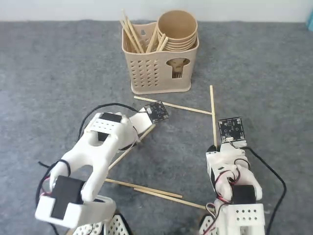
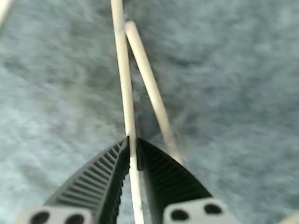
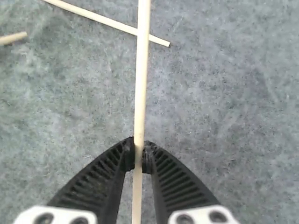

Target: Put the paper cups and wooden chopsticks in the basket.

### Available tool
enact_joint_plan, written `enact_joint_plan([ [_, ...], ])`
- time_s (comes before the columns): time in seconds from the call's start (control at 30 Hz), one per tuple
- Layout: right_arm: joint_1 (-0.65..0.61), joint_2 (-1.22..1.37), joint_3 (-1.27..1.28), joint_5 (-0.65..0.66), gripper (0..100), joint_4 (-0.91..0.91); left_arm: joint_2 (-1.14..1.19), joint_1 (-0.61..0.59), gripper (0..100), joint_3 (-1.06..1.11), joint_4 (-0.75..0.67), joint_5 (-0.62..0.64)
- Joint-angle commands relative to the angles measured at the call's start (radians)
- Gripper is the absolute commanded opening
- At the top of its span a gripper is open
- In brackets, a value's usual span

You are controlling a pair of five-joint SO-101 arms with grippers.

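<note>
Paper cups [image 1: 177, 27] and several chopsticks [image 1: 131, 34] in basket [image 1: 156, 73]; left gripper [image 2: 133, 145] clamps one chopstick [image 2: 122, 70], right gripper [image 3: 138, 156] clamps a second chopstick [image 3: 141, 70], loose chopsticks [image 1: 146, 190] left on near carpet [image 1: 49, 73].

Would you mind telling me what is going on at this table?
The left gripper is shut on one chopstick, and the right gripper on another chopstick. The paper cups and several sticks are already in the basket; loose chopsticks lie on the grey table.
</note>
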Motion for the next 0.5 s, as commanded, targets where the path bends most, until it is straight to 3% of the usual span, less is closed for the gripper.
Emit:
enact_joint_plan([
  [0.0, 0.001, -0.019, -0.028, 0.021, 0.8, 0.005, -0.040, 0.060, 1, -0.024, 0.081, -0.009],
  [0.23, 0.002, -0.019, -0.028, 0.020, 0.8, 0.007, -0.315, 0.153, 1, -0.022, 0.238, 0.021],
  [0.47, 0.002, -0.019, -0.028, 0.020, 0.8, 0.008, -0.655, 0.161, 1, -0.024, 0.305, 0.061],
])
